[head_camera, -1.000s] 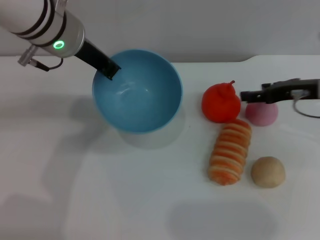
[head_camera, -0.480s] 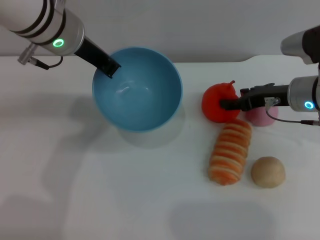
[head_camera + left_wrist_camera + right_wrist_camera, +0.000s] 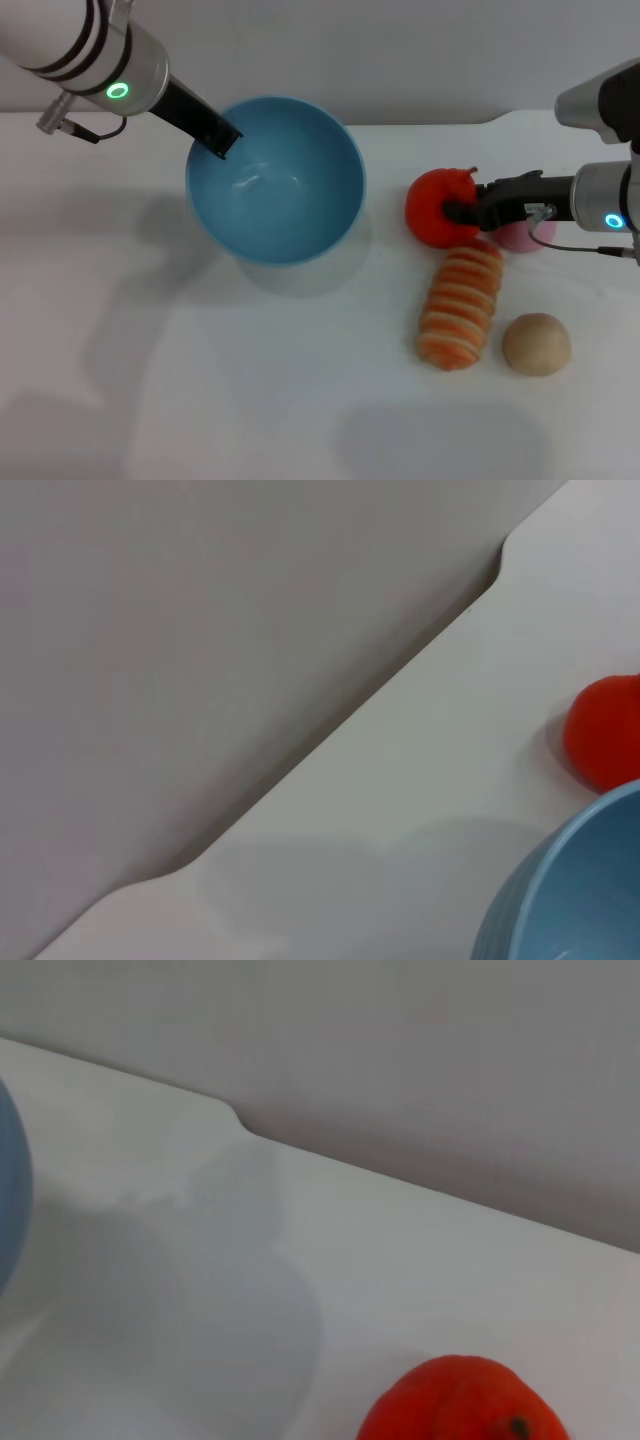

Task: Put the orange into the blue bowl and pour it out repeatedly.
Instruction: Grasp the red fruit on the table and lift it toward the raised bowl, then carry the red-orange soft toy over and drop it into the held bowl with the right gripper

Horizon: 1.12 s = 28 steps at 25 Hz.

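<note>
The blue bowl is at the back left of the white table; my left gripper is shut on its far left rim. The orange sits on the table to the right of the bowl. My right gripper reaches in from the right and is closing on the orange's right side. The left wrist view shows the orange beyond the bowl's rim. The right wrist view shows the orange close by and the bowl's edge farther off.
A striped orange-and-cream bread roll lies just in front of the orange. A tan ball sits to its right. A pink object is partly hidden behind my right gripper. The table's back edge meets a grey wall.
My right gripper came in from the right, reached the orange and is closing on it; the orange's stem has tipped slightly right. The left arm and bowl have stayed still.
</note>
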Motion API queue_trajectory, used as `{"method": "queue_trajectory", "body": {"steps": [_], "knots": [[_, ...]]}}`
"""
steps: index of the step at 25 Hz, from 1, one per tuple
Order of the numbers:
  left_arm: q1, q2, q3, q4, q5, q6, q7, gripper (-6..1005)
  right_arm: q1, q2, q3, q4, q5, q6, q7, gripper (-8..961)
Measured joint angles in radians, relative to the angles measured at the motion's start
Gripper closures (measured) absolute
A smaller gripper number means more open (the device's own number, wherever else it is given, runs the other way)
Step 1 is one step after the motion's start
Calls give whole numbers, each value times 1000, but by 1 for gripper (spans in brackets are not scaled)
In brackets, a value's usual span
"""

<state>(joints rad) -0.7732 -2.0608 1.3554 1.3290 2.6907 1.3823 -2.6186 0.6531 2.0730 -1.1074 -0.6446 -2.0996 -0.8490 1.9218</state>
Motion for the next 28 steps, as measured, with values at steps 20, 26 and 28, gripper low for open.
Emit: {"method": "queue_trajectory", "body": {"steps": [20, 26, 28], "knots": [[14, -1, 6, -2, 0, -20, 0, 1000, -117, 3, 0, -158, 186, -48, -137, 822], [-2, 0, 16, -10, 0, -5, 0, 1000, -195, 4, 25, -417, 270, -226, -130, 873], [-19, 0, 31, -25, 0, 2, -1, 1000, -197, 4, 27, -439, 279, -249, -129, 888]]}}
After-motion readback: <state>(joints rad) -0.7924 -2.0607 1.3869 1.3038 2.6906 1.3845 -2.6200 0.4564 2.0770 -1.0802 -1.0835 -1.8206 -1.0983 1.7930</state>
